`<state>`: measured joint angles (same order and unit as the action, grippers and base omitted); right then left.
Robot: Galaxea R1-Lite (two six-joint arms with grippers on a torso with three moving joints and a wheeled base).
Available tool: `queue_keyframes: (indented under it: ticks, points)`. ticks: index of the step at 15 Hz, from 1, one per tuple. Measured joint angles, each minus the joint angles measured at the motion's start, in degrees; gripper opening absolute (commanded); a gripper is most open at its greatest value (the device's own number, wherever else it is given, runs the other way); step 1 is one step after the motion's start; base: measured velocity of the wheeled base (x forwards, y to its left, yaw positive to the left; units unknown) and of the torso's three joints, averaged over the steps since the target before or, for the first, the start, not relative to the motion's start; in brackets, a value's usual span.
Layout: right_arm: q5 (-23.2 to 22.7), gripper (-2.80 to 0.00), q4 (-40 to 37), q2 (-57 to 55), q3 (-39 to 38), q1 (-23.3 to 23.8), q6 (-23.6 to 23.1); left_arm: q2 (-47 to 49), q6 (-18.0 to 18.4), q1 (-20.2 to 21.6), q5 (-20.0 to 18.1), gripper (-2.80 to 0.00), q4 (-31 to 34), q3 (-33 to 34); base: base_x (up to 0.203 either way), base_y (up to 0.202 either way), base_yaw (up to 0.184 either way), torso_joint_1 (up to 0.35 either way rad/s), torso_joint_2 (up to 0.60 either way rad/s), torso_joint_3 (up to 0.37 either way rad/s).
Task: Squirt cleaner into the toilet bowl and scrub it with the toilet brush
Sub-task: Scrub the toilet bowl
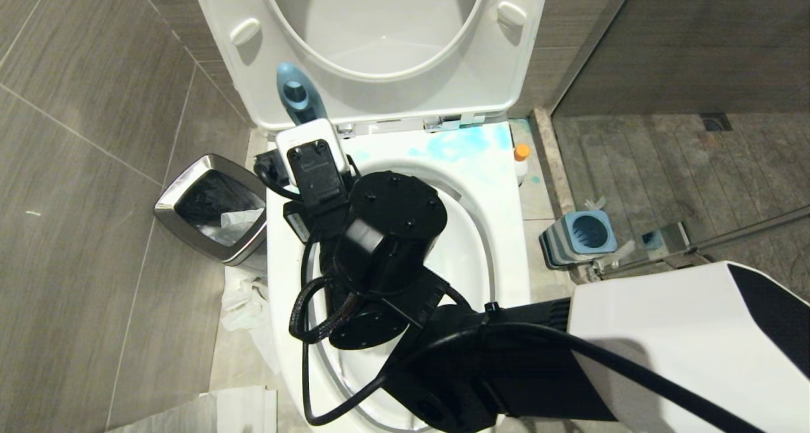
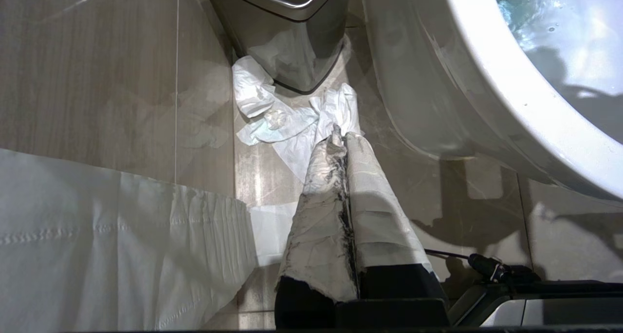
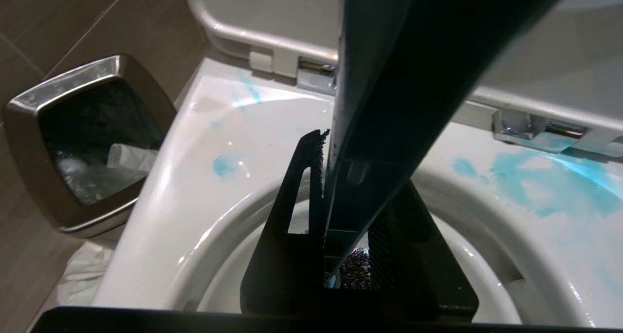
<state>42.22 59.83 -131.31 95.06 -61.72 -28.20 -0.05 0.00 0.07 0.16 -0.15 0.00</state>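
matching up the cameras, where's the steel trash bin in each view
Head view: steel trash bin left of the toilet.
Left wrist view: its lower body at the top, above crumpled tissue.
Right wrist view: far left, open top showing.
Shared landmark: the toilet rim.

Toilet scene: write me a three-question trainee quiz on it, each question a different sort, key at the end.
1. True or false: the right claw is shut on the toilet brush handle.
2. Where do the blue cleaner smears lie? A) on the floor tiles B) on the toilet rim near the hinges C) inside the trash bin
3. Fill in: the left claw hangs shut above crumpled ____ on the floor beside the bin.

Key: 1 true; 2 B; 3 tissue paper.
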Motion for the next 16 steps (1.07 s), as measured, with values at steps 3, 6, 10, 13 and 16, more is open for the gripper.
queue_keyframes:
  ticks: [3, 6, 10, 13, 16]
  points:
    - [0.3, -2.80, 0.0, -0.4, -0.7, -2.0, 0.3, 0.0, 0.0, 0.0, 0.0, -2.80, 0.0, 0.0, 0.000, 0.000, 0.000, 0.000, 0.00, 0.000]
    - [2.2, -2.80, 0.1, 0.5, -4.2, -4.3, 0.9, 0.0, 0.0, 0.0, 0.0, -2.80, 0.0, 0.0, 0.000, 0.000, 0.000, 0.000, 0.00, 0.000]
    - [3.0, -2.80, 3.1, 4.4, -17.3, -7.6, 1.8, 0.0, 0.0, 0.0, 0.0, -2.80, 0.0, 0.0, 0.000, 0.000, 0.000, 0.000, 0.00, 0.000]
    - [3.4, -2.80, 6.2, 9.5, -26.7, -9.6, 1.9, 0.0, -0.1, 0.0, 0.0, -2.80, 0.0, 0.0, 0.000, 0.000, 0.000, 0.000, 0.00, 0.000]
    - [4.7, -2.80, 6.4, 14.9, -33.0, -10.0, 1.7, 0.0, -0.1, 0.0, 0.0, -2.80, 0.0, 0.0, 0.000, 0.000, 0.000, 0.000, 0.00, 0.000]
